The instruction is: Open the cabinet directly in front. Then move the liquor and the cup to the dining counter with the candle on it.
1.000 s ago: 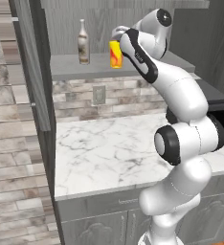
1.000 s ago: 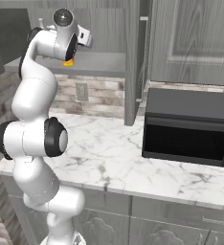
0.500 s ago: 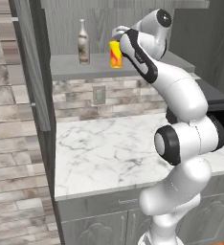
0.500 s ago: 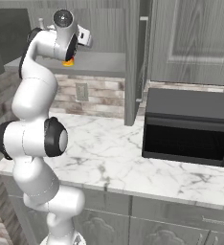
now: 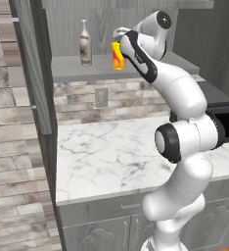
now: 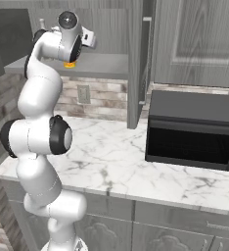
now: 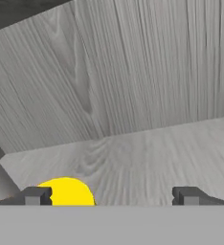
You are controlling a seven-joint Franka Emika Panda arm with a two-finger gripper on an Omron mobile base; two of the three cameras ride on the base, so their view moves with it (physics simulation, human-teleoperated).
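Observation:
The cabinet (image 5: 136, 22) stands open, and its left door (image 5: 34, 68) is swung out toward me. On its grey shelf (image 5: 72, 68) the liquor (image 5: 85, 43) stands upright at the left. The yellow cup (image 5: 118, 56) with a red mark is a short way to its right. My gripper (image 5: 118, 41) hovers just above the cup, open and holding nothing. In the hand view the cup's yellow top (image 7: 68, 191) sits beside the left fingertip (image 7: 35, 195), off to one side of the gap of the gripper (image 7: 111, 196). The arm hides most of the cup (image 6: 69, 63) in the right base view. The dining counter and the candle are out of view.
A marble counter (image 5: 111, 152) with a brick backsplash runs below the cabinet. A black microwave (image 6: 194, 130) sits on it to the right. The cabinet's right door (image 6: 136, 59) hangs open beside the arm, and a closed wall cabinet (image 6: 199, 44) is above the microwave.
The hand has crept slightly left, closer over the cup. The jaws stay open, and the bottle and cup have not moved.

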